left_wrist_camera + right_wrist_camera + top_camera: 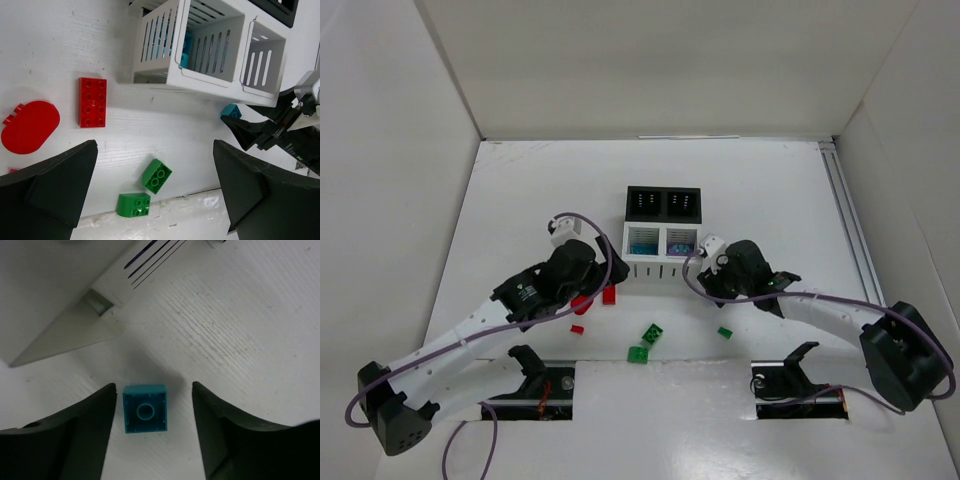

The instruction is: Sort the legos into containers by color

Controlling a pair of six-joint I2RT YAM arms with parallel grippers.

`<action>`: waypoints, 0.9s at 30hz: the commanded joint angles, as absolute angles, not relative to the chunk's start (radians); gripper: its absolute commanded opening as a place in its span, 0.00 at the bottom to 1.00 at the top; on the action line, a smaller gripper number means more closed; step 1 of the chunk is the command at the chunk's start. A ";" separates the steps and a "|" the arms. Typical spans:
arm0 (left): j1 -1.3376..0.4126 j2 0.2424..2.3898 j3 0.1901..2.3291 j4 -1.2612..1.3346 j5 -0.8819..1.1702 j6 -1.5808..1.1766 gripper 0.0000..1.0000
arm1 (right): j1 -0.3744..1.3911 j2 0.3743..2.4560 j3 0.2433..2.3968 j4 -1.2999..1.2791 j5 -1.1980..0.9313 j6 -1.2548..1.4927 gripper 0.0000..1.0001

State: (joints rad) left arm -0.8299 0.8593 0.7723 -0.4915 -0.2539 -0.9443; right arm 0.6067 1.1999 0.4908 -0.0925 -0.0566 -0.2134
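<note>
Teal brick (145,409) lies hollow side up on the desk (250,315) between my right jaws. In the top view it sits just off the front of the white bins (660,270), at about their 4 o'clock. Right jaws are part-way narrow, one either side of the brick. Neither touches it, so nothing is gripped. The gap is slim at 9 o'clock and wider at 3 o'clock.

Left jaws are wide and empty over the loose pieces. In the left wrist view a red brick (92,102) is at 10 o'clock and a red oval (30,126) at 9. A green brick (156,175) and another (134,205) are at 6.

Risks:
- The brick is off-centre, so the 9 o'clock jaw would land first and could shove or twist it, leaving a corner pinch on smooth walls that slips on the lift.
- The bin corner (65,335) is close at 11 o'clock, and a lift or swing that way could clip it and shift the block.
- The left white bin holds teal pieces (643,243). Its neighbour's contents look purple but are too small to be sure, so a wrong drop is possible.
- My left arm crowds the same bin front.
</note>
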 commanded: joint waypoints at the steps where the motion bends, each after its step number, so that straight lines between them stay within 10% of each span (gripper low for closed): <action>1: -0.834 0.824 0.755 -0.497 -0.250 -1.002 1.00 | 0.617 1.213 0.474 0.012 -0.093 -0.204 0.63; 7: -0.834 0.815 0.746 -0.518 -0.270 -1.032 1.00 | 0.617 1.244 0.442 0.012 -0.103 -0.173 0.59; 13: -0.834 0.815 0.736 -0.537 -0.279 -1.052 1.00 | 0.617 1.137 0.448 -0.030 -0.115 -0.147 0.32; 27: -0.825 0.853 0.664 -0.537 -0.241 -1.115 1.00 | 0.658 0.975 0.870 -0.217 -0.176 -0.293 0.28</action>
